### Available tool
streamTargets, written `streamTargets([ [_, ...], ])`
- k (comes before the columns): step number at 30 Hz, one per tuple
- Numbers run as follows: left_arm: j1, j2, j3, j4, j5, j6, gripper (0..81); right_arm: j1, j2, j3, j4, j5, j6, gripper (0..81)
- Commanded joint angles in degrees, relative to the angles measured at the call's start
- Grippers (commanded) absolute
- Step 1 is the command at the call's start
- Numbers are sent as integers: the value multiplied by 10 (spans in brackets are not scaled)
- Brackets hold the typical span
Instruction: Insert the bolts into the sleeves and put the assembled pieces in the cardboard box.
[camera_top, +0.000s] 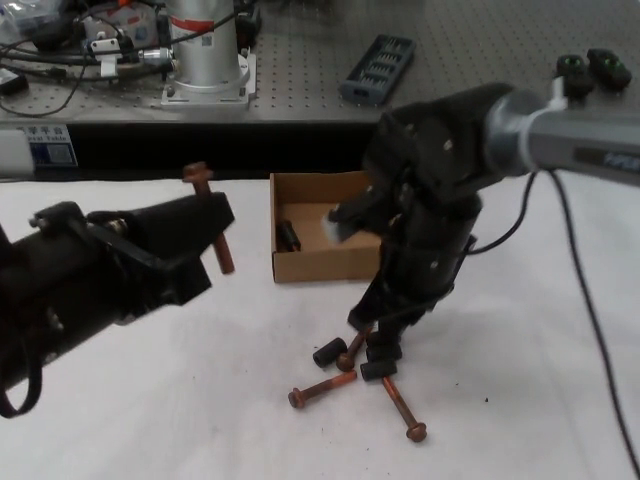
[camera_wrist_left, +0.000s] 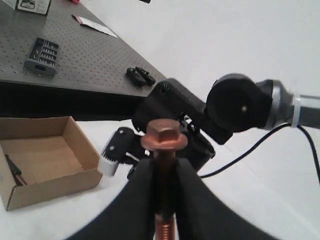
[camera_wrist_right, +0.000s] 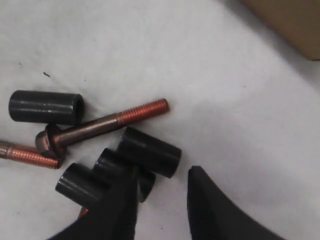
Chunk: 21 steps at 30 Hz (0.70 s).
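My left gripper (camera_wrist_left: 164, 165) is shut on a copper bolt (camera_wrist_left: 163, 137), held head up above the white cloth, left of the cardboard box (camera_top: 320, 262). In the high view that bolt (camera_top: 222, 252) sticks out above and below the left gripper (camera_top: 212, 222). My right gripper (camera_wrist_right: 162, 176) is open and low over a pile of parts, its fingertips on either side of the near end of a black sleeve (camera_wrist_right: 150, 151). Three more sleeves (camera_wrist_right: 46, 107) (camera_wrist_right: 82, 182) and loose bolts (camera_wrist_right: 105, 125) (camera_wrist_right: 25, 154) lie around it. A dark piece (camera_top: 288, 236) lies inside the box.
Two more bolts (camera_top: 322, 388) (camera_top: 402, 407) lie on the cloth in front of the pile. Behind the cloth is a perforated metal bench (camera_top: 450, 60) with a blue-grey tray (camera_top: 378, 68), a metal post (camera_top: 205, 50) and cables.
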Motion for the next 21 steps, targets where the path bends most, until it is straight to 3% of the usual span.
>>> streamTargets([
  [1, 17, -6, -1, -36, 1, -4, 6, 4, 4, -6, 9, 4, -11, 255],
  [9, 47, -6, -1, -42, 19, -4, 6, 21, 11, -11, 18, 25, -12, 273],
  [21, 48, -6, -1, -44, 17, -4, 6, 34, 11, -10, 62, 10, -8, 273],
])
